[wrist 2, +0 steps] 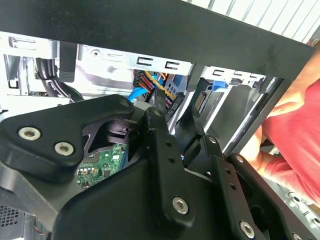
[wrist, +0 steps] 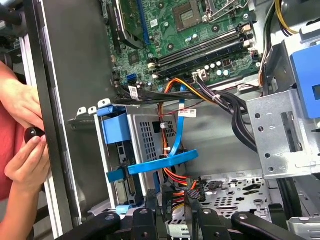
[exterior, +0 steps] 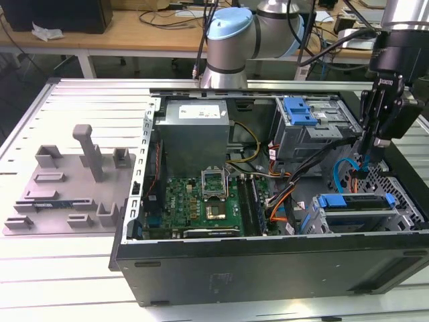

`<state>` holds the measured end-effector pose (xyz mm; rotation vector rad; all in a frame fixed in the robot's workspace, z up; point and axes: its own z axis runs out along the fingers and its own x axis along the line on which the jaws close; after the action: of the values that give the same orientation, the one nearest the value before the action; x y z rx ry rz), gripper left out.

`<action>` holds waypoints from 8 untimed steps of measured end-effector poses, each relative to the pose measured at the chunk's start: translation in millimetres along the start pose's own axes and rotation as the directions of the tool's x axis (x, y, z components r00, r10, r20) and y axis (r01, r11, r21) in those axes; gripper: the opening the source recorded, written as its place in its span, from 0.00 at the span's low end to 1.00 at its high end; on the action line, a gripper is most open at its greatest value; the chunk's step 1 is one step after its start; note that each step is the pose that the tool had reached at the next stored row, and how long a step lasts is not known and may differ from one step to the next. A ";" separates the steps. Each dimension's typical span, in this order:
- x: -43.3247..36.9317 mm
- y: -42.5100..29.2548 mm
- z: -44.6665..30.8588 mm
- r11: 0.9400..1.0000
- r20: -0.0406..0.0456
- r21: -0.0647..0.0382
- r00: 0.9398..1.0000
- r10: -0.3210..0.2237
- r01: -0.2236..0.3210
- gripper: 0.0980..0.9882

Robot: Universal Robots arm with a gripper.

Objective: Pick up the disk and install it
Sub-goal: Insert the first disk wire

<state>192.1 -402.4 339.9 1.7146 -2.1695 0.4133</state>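
The disk [exterior: 355, 201] lies in the drive cage at the near right corner of the open computer case [exterior: 268, 268], its bright blue carrier facing up. In the first wrist view the blue carrier [wrist: 116, 131] sits against the perforated metal cage, with a blue flat cable [wrist: 165, 161] looping over it. My gripper [exterior: 375, 149] hangs just above and behind the cage, over the case floor. It is half open, and its black fingertips [wrist: 150, 199] have only cables showing in the gap between them. Nothing is held in the gripper [wrist 2: 176, 120].
A grey fixture tray [exterior: 67, 181] with posts lies at the exterior view's left. A second cage with a blue latch [exterior: 298, 111] stands at the case's back. Orange and black cables [wrist: 200, 95] cross the case floor. A person's hands [wrist: 25, 145] rest by the case wall.
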 end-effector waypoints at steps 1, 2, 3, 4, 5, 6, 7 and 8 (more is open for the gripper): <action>0.0 0.0 0.4 1.000 0.001 0.000 1.000 0.000 0.000 0.29; 0.0 0.0 0.8 1.000 0.002 0.000 1.000 0.000 0.000 0.29; -0.1 -0.1 1.3 1.000 0.003 -0.001 1.000 -0.001 0.001 0.29; -0.1 -0.1 1.4 1.000 0.004 -0.001 1.000 -0.001 0.001 0.29; -0.1 -0.1 1.5 1.000 0.004 -0.001 1.000 -0.001 0.001 0.29; 0.2 -0.2 1.7 1.000 0.004 -0.001 1.000 -0.001 0.001 0.29; 0.5 -0.2 1.9 1.000 0.005 -0.001 1.000 -0.001 0.001 0.29; 0.8 -0.3 2.1 1.000 0.005 -0.001 1.000 -0.001 0.001 0.29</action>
<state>192.1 -404.1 338.4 1.7178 -2.1721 0.4081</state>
